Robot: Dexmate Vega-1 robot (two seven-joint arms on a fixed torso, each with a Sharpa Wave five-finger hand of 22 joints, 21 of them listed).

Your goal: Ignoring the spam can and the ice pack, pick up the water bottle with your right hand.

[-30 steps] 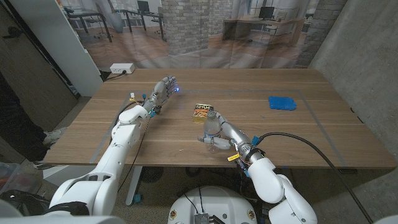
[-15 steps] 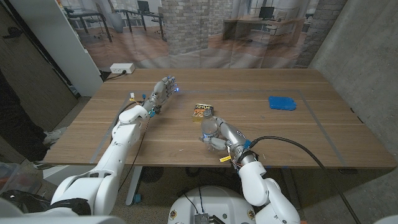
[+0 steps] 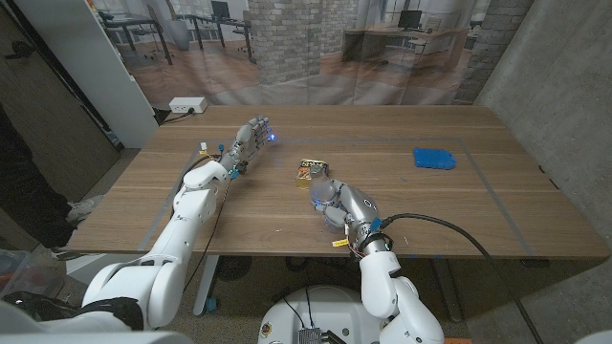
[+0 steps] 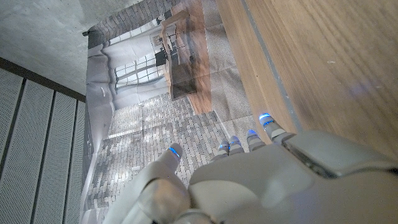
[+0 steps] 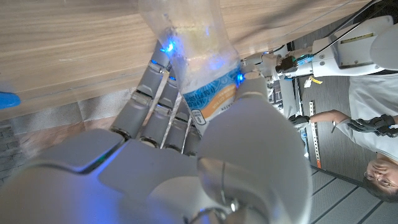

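Observation:
The clear water bottle with a blue and orange label stands near the table's middle front. My right hand grips it, fingers wrapped around its body and thumb on the label side. Most of the bottle is hidden by the hand in the head view. The spam can sits just behind the bottle, close to the fingers. The blue ice pack lies at the far right. My left hand is at the far left, holding nothing, fingers stretched out and apart.
A white box with a cable sits at the table's far left corner. A person's arm shows beyond the table's edge in the right wrist view. A grey wall stands to the right.
My right hand has closed more fully around the bottle, hiding most of it, and the right forearm has swung in towards the table's middle. The left arm has not moved.

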